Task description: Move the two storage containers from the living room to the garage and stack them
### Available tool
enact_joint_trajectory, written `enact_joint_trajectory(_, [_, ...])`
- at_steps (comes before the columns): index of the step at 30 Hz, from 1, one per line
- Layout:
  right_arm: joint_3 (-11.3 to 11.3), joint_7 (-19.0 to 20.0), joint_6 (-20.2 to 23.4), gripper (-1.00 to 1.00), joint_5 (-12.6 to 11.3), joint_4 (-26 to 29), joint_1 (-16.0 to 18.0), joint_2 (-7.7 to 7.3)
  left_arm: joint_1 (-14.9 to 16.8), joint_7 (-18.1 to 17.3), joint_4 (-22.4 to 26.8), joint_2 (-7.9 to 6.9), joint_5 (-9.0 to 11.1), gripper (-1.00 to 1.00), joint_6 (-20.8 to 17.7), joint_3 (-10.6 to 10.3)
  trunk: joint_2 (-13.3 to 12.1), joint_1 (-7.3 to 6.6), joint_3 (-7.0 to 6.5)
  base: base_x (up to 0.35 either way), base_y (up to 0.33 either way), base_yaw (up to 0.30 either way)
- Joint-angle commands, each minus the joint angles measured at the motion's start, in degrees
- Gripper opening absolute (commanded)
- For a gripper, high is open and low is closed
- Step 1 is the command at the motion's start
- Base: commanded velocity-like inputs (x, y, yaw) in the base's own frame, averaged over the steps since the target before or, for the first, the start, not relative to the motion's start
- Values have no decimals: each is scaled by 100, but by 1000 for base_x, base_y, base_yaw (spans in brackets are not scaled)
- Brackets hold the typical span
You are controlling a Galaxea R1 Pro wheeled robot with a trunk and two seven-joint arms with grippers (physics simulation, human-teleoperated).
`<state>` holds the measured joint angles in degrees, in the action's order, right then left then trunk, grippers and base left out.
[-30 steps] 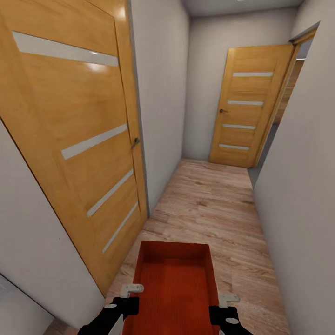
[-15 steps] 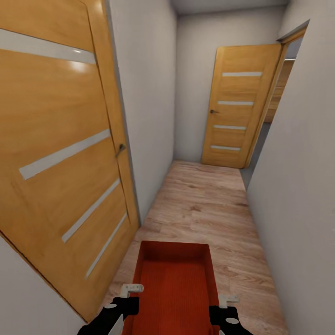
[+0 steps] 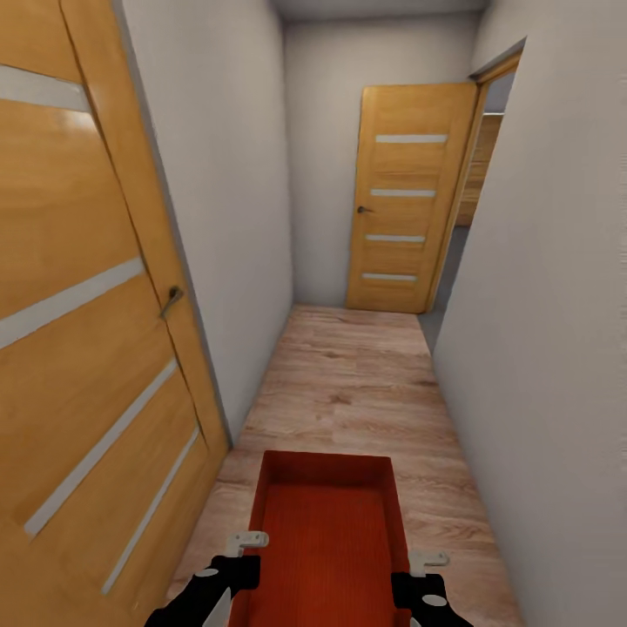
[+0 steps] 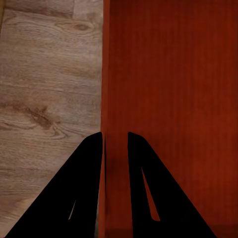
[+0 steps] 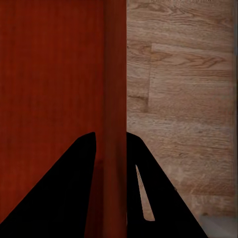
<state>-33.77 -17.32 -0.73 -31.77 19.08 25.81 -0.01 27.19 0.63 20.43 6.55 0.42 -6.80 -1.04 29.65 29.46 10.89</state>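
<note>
One orange-red bin (image 3: 329, 531), open side up, carried level over a wood-plank corridor floor (image 3: 366, 383): left gripper (image 4: 115, 141) and right gripper (image 5: 110, 141) each pinch a long side wall, jaws nearly shut, evidently for balance in transit toward the far door (image 3: 407, 198).

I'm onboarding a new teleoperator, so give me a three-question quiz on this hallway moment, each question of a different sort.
1. True or false: the left gripper and right gripper each clamp a side wall of the storage container.
2. Multiple choice: the floor under the robot is A) dark grey concrete B) light wood planks C) carpet.
3. Fill in: the open doorway at the corridor's end lies on the robot's ____ side.

Key: 1 true; 2 B; 3 right.
</note>
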Motion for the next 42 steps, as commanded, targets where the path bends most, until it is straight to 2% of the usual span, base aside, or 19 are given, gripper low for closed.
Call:
enact_joint_trajectory(1, [73,-105,-41,-100,101,14,12,-43,-3,51,-4,-66,-69,-100,-40,25,8,5,9,323,0,-243])
enact_joint_trajectory(8, [73,-105,-41,-100,101,16,12,-43,-3,51,-2,-66,-69,-100,-41,25,8,5,9,323,0,-167])
enact_joint_trajectory(42, [73,-105,-39,-100,101,10,12,-43,-3,51,22,-66,-69,-100,-41,25,8,5,9,323,0,-2])
